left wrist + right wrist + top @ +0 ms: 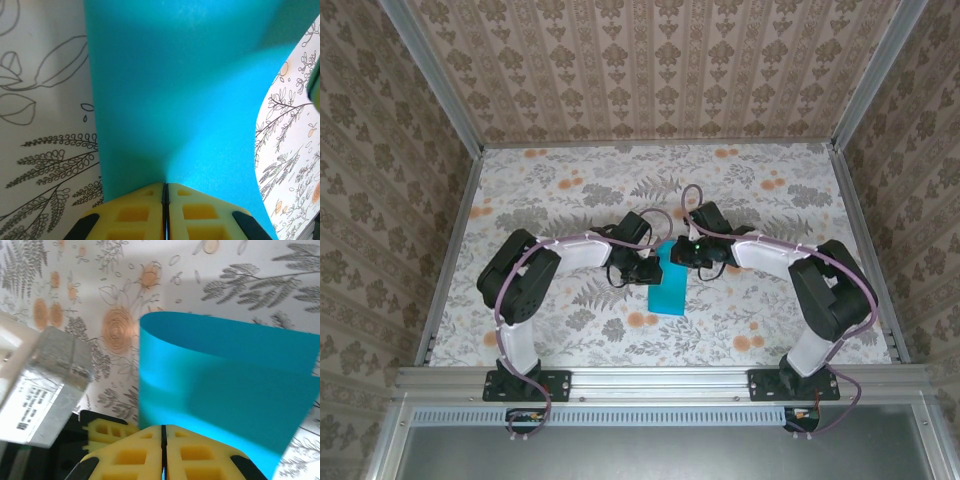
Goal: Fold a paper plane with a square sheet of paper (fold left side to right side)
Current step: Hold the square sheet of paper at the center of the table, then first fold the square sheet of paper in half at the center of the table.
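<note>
A bench [570,190] covered in a grey-leaf and orange-flower print stood inside walls [650,70] papered in a brown damask pattern. The two arms reached in from the near rail and met at its middle. There the square sheet of paper [670,290] showed as a narrow turquoise strip running toward the near edge. Its far end was hidden under the two wrists, so from above its full outline could not be made out.

In the left wrist view the left fingers [135,210] were pressed flat together, no gap between the yellow pads, with the sheet [175,100] rising straight out of their seam. The sheet ran past the top of that view, and its right edge curved away over the printed cloth.

In the right wrist view the right fingers [135,455] were likewise closed pad to pad on the paper [225,390], which bowed over in a soft, uncreased curl, one layer lying above the other. Its lower right corner was cut off. A blurred grey block with a printed label [50,385] sat just beside the curl on the left; what it belonged to could not be told.
</note>
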Available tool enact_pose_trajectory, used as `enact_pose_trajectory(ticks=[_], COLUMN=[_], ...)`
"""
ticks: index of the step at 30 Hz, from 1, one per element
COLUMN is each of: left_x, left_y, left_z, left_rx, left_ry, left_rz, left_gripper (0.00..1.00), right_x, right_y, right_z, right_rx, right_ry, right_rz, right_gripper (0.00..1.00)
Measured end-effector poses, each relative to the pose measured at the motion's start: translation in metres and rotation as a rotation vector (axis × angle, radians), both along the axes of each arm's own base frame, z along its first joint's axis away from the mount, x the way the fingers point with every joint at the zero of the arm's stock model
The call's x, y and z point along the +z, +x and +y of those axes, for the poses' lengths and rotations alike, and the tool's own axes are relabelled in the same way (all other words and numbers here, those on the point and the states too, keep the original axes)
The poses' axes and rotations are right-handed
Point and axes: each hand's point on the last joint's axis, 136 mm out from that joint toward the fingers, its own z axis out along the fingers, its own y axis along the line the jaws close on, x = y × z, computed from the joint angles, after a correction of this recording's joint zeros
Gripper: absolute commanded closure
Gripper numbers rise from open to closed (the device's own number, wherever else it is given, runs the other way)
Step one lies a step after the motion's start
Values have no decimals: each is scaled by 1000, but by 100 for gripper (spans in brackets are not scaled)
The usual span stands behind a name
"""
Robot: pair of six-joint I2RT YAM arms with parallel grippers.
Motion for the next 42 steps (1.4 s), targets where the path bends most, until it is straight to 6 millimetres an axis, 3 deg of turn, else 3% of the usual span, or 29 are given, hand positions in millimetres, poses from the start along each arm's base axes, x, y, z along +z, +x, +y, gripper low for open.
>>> enact_pose_trajectory(ticks=[11, 19, 29, 42], left_x=[0, 0, 0, -1], left_y=[0, 0, -2, -41], left_z=[-1, -1, 0, 14], left_rx=[-2, -3, -4, -8], left_ry=[7, 7, 1, -15], left_rz=[-4, -4, -8, 12], left_gripper=[90, 89, 89, 90], right_x=[-28, -45, -46, -47], right_y=[23, 24, 26, 27], right_z=[18, 11, 9, 8], right_rx=[11, -9, -12, -1], right_ry=[9, -44, -56, -51], right_rz=[39, 93, 113, 140], right_gripper=[91, 92, 92, 92])
